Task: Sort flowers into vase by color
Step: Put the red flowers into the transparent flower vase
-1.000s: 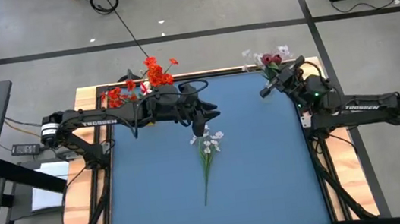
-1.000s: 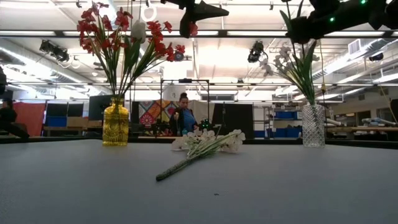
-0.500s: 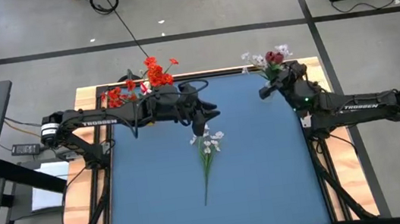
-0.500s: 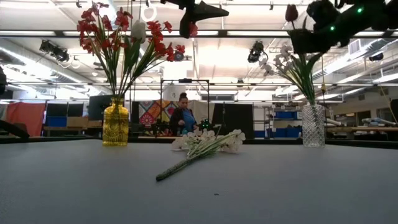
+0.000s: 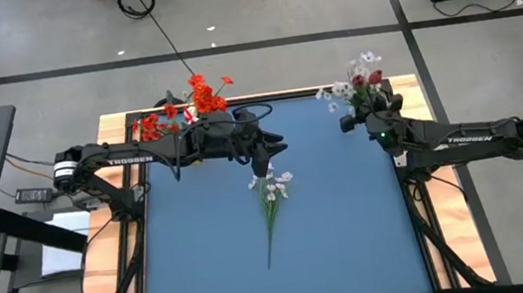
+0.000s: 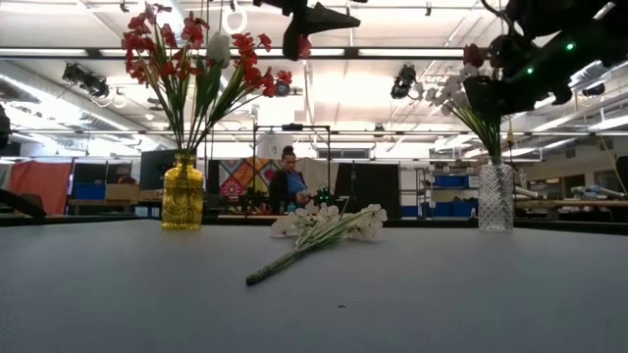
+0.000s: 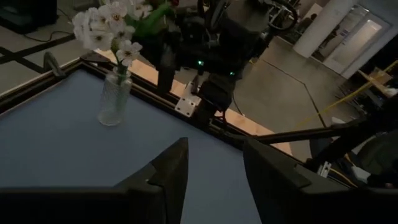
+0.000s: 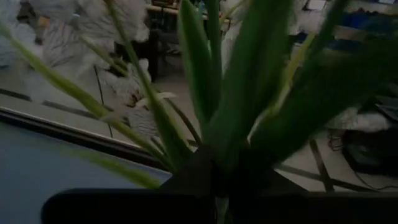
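A yellow vase with red flowers stands at the table's far left. A clear vase with white flowers stands at the far right. My right gripper hangs just above the clear vase, shut on a flower with a dark red bloom. A white-bloomed flower lies flat on the blue table, blooms toward the far edge. High above its blooms my left gripper is open, with nothing between its fingers. My right gripper pinches the flower's green stem between its two fingers, among the leaves below the bloom. The fingers come nearly level from the table's right side and lie across the stem. The flower stands upright with its bloom on top, and its lower stem reaches down toward the clear vase's mouth.
The table's wooden frame runs along the far edge behind both vases. Beyond the table, the low view shows a person in the room. The near half of the blue top is bare but for the lying flower's stem.
My right gripper has sunk toward the clear vase and rolled at the wrist. Its flower has swung more upright and come down with it, so the dark red bloom now stands among the white blooms over the vase.
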`<action>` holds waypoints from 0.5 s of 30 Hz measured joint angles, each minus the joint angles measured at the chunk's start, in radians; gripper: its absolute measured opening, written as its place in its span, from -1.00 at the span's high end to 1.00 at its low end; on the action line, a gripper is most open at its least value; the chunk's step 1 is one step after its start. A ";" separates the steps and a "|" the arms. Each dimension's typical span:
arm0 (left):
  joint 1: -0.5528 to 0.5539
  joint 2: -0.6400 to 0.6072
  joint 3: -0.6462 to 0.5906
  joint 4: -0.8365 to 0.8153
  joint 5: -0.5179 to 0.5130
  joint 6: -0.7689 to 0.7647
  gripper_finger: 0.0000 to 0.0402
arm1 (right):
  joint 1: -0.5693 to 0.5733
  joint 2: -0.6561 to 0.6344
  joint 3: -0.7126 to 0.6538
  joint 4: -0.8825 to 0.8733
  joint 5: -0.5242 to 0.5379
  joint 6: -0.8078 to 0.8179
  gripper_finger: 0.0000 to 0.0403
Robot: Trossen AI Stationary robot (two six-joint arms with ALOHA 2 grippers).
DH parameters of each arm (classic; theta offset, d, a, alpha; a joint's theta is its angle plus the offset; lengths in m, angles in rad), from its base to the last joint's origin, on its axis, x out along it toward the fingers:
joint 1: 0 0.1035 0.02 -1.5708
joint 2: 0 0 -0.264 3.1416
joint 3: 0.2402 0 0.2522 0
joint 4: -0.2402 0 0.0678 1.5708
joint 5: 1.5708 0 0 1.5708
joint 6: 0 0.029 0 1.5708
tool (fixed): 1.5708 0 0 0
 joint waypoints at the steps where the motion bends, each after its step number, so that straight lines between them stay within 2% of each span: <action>1: 0.003 0.000 0.000 0.000 -0.002 0.001 0.20 | -0.007 0.004 0.000 0.000 -0.010 0.002 0.78; 7: 0.018 0.000 0.000 -0.001 -0.006 0.001 0.20 | -0.041 0.000 0.000 0.002 -0.135 0.023 0.63; 12: 0.011 0.000 0.000 -0.121 -0.166 -0.006 0.20 | -0.041 -0.031 0.000 0.007 -0.159 0.087 0.47; 15: -0.011 0.000 -0.001 -0.225 -0.193 -0.044 0.20 | -0.041 -0.066 0.012 -0.027 -0.202 0.109 0.36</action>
